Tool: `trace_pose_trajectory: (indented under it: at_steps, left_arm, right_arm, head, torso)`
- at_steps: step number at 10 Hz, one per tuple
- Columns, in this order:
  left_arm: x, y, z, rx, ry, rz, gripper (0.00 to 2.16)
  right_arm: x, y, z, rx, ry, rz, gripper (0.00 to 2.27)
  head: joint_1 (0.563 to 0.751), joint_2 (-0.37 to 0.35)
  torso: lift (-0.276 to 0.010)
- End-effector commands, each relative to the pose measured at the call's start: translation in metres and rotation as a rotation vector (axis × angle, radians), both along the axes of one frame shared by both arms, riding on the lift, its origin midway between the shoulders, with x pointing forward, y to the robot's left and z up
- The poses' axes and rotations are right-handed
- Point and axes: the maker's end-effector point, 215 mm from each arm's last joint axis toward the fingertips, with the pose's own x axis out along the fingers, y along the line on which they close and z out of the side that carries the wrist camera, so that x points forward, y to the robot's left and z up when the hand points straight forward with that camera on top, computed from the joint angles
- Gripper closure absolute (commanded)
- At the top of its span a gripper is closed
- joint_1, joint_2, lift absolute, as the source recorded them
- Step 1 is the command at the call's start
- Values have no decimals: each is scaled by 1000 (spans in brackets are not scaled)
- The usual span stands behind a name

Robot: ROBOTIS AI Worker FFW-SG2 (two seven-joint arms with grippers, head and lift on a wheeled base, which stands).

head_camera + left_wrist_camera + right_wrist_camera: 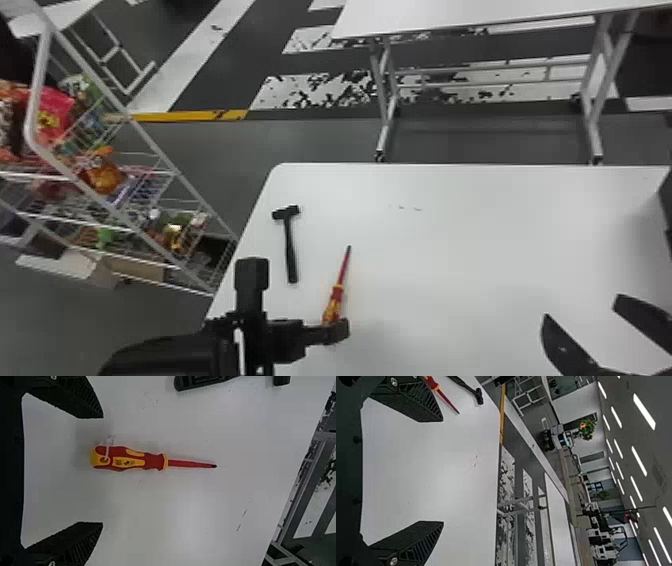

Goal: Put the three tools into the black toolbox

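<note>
l pincer [296,301] wide open, nothing held, nr l edge of table [450,250]; screwdriver [336,297] on table, handle lined up w/ finger gap. hammer [290,245] btwn screwdriver & l edge, apart from both. r pincer [584,307] wide open, nothing held, well apart.

Grey floor [215,165] spreads beyond the white worktop [475,225], whose far-left corner is rounded. Past the far edge I can see another white table [475,15] on metal legs, and off the left edge a wire rack [152,145] of bright packets [52,117]. A yellow line [190,115] and patchy white bands [320,90] mark the floor. Farther back, a leafy plant [586,429] stands out below long, glowing ceiling lights [644,411].
</note>
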Motion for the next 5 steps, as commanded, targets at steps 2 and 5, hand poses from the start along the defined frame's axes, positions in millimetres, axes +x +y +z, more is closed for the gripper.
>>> trace_pose_trajectory:
  at_steps: [2,5]
  left_arm:
    - [23,2,-6,-2,27,11,33]
    - [39,-8,-19,-15,85,-8,73]
  right_arm:
    - [-2,-2,-1,2,2,-4,83]
    - [-6,-7,-3,0,7,-10,83]
  head:
    - [695,347]
    - [695,324]
  torso:
    - [-51]
    - [-51]
